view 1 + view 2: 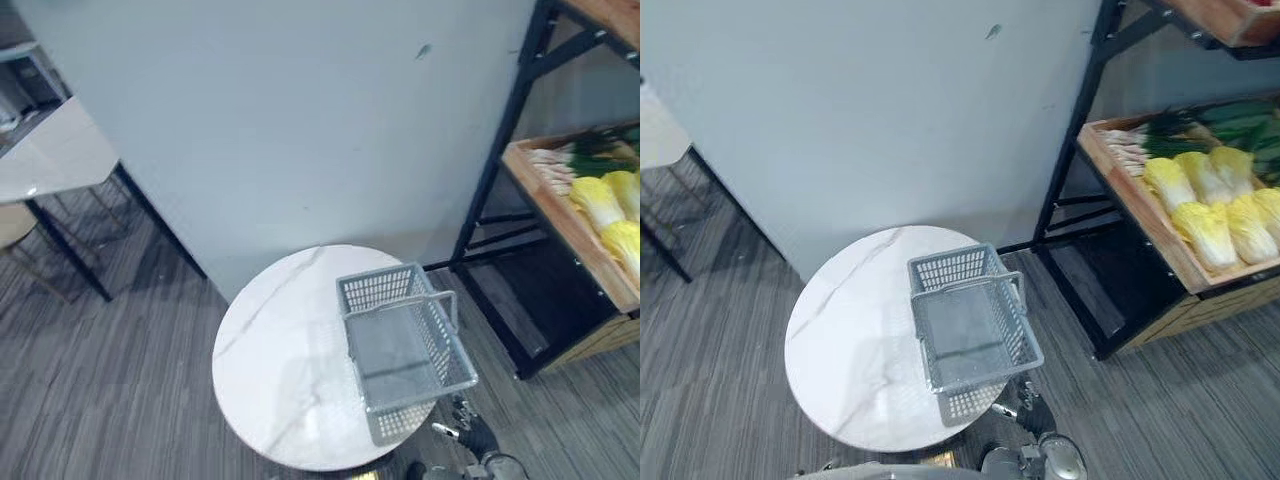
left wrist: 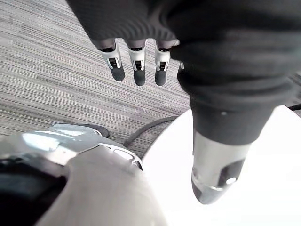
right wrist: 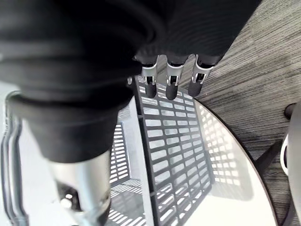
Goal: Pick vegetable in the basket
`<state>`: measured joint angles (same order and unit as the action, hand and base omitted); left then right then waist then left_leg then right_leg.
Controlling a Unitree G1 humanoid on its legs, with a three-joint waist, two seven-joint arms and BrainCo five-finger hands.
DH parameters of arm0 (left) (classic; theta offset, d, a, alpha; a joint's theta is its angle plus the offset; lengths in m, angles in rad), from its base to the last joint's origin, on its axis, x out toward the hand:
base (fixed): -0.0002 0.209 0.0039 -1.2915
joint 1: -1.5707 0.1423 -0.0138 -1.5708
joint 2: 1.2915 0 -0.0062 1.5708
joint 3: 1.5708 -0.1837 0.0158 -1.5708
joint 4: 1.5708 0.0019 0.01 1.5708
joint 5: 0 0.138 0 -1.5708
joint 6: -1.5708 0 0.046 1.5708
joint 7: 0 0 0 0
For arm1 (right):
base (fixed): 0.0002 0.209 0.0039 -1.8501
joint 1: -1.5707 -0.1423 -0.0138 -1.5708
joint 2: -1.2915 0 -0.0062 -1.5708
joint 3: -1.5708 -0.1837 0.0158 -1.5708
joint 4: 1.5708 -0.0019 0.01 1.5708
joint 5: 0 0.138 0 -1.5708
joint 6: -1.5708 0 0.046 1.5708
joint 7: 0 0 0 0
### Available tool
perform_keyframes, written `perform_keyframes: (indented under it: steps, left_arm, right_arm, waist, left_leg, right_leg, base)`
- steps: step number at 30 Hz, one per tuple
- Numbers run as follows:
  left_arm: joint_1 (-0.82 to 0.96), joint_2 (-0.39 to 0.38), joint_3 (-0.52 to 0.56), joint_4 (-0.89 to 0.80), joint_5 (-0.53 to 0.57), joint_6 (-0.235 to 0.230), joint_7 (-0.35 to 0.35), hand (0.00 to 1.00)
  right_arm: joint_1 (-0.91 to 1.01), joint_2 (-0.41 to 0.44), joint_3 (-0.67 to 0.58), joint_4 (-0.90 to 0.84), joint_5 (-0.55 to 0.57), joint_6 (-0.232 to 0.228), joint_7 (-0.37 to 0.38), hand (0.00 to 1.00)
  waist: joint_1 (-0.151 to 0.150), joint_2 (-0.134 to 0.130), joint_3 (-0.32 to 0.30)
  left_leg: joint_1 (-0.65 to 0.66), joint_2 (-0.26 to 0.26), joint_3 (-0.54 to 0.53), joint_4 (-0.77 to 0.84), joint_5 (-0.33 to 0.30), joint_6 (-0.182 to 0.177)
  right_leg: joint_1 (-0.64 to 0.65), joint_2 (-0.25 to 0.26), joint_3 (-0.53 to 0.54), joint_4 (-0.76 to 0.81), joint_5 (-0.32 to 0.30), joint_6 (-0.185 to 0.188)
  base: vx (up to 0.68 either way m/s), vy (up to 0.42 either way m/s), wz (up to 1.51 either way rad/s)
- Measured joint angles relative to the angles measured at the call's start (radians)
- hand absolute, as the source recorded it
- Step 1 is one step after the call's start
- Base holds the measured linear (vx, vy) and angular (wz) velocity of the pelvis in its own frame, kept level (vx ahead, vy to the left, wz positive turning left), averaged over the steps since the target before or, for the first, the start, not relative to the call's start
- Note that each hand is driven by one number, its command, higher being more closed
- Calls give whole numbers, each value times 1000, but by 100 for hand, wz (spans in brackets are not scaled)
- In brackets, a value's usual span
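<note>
A grey plastic basket [image 1: 382,288] stands empty on the right side of a round white marble table [image 1: 275,350], its handle raised. The vegetables lie in a wooden crate [image 1: 1137,212] on a black rack to the right: several yellow-green cabbages [image 1: 1205,225], green onions [image 1: 1138,146] and dark green ones behind. My right hand [image 3: 171,87] hangs low by the basket's near wall [image 3: 164,155], fingers straight and holding nothing; it also shows at the table's near edge [image 1: 470,433]. My left hand [image 2: 138,70] hangs open over the floor beside the table's rim [image 2: 263,155], empty.
A grey partition wall [image 1: 300,120] rises just behind the table. At the far left stand another white table [image 1: 50,150] on black legs and a chair [image 1: 12,228]. The black rack's post [image 1: 1065,150] is right of the round table, with grey carpet between.
</note>
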<state>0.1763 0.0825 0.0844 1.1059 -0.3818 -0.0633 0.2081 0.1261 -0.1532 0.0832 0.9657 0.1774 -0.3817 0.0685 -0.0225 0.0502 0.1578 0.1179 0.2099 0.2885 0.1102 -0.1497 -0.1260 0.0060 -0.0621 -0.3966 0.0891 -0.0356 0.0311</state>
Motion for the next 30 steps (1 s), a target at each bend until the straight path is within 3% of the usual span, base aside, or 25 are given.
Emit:
perform_keyframes:
  steps: [3,6,12,15,19,21,26,30]
  left_arm:
    - [14,7,0,3,2,0,-16,0]
    - [18,8,-3,12,9,7,-19,0]
    - [-26,25,-10,27,14,7,-37,0]
    - [-33,45,-7,23,48,7,-46,0]
    - [-32,81,1,-4,52,5,-62,0]
    - [-32,91,1,-6,52,6,-61,0]
    - [-32,113,1,-58,52,8,-60,0]
    - [-32,122,0,-80,50,11,-57,0]
  right_arm:
    - [-11,17,-8,33,-7,2,-52,0]
    - [-5,13,-69,44,-24,2,-145,0]
    - [31,2,-190,82,-104,14,-276,0]
    - [15,-7,-258,75,-171,48,-369,0]
    - [-43,-79,-365,-6,-307,74,-514,0]
    - [-67,-132,-398,-90,-387,72,-565,0]
    - [-109,-262,-304,-437,-576,74,-575,0]
    - [-219,-393,-147,-639,-647,56,-458,0]
  waist:
    - [9,-16,-1]
    - [1,-11,-3]
    - [-3,-20,2]
    - [-1,-42,6]
    - [5,-76,26]
    - [5,-80,30]
    - [5,-83,34]
    - [13,-93,51]
  left_leg:
    - [-13,-18,21,-10,2,2]
    - [9,-34,77,-23,5,4]
    - [5,-61,88,-43,7,11]
    - [0,-69,89,-54,7,12]
    - [-23,-74,107,-33,-7,23]
    - [-34,-75,110,-6,-20,33]
    - [-102,-78,107,52,-51,50]
    - [-135,-85,77,83,-66,63]
  right_leg:
    - [10,19,77,-97,80,-7]
    - [14,18,132,-150,119,6]
    - [-5,4,156,-161,132,16]
    - [-22,1,166,-157,133,18]
    - [-58,-6,186,-137,135,20]
    - [-65,-10,191,-136,142,20]
    - [-117,-18,206,-130,156,33]
    - [-133,-25,209,-132,165,39]
  base:
    - [-56,68,-15]
    - [5,88,-58]
    - [17,63,-12]
    - [16,32,-8]
    - [3,42,-11]
    - [17,57,-11]
    - [0,43,-6]
    - [-17,20,1]
